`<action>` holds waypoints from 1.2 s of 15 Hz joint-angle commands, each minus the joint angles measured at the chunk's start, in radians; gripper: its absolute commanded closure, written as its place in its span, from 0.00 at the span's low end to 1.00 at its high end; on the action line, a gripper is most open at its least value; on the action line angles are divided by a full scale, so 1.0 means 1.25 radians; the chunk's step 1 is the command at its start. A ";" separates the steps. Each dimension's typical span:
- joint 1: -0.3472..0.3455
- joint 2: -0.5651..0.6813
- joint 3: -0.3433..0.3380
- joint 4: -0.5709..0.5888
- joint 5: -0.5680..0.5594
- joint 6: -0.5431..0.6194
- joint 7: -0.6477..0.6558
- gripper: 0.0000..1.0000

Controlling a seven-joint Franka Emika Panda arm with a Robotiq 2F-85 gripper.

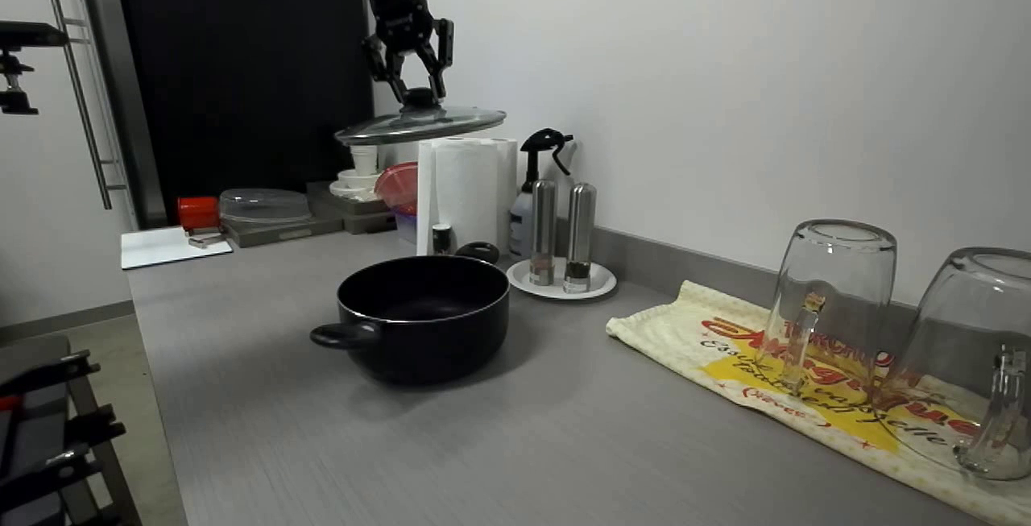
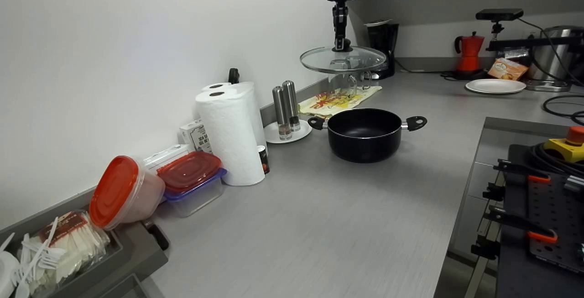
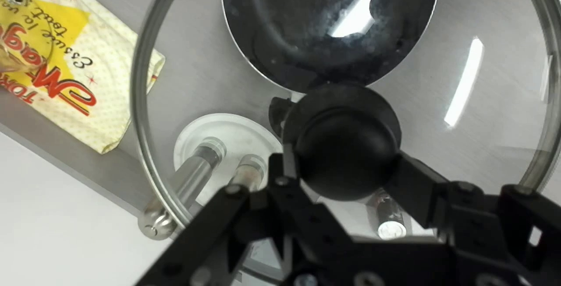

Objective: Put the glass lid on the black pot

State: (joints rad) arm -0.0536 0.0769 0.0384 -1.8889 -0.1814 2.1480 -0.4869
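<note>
The glass lid is held up in the air by its dark knob. It also shows in another exterior view and the wrist view. My gripper is shut on the knob from both sides, as the wrist view shows. The lid looks slightly tilted in an exterior view. The black pot stands open on the counter, well below the lid. It also shows in another exterior view. In the wrist view the pot shows through the glass, off to the top, beyond the knob.
Paper towel rolls, a spray bottle and two tall mills on a white plate stand behind the pot near the wall. Upturned glass mugs stand on a yellow cloth.
</note>
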 commanded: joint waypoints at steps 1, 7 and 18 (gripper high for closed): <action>0.006 -0.060 -0.022 -0.092 -0.025 0.032 0.050 0.74; 0.002 -0.071 -0.046 -0.197 -0.040 0.085 0.118 0.74; -0.009 0.057 -0.075 -0.199 -0.085 0.240 0.176 0.74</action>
State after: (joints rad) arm -0.0605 0.1051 -0.0411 -2.1792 -0.2640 2.4187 -0.2901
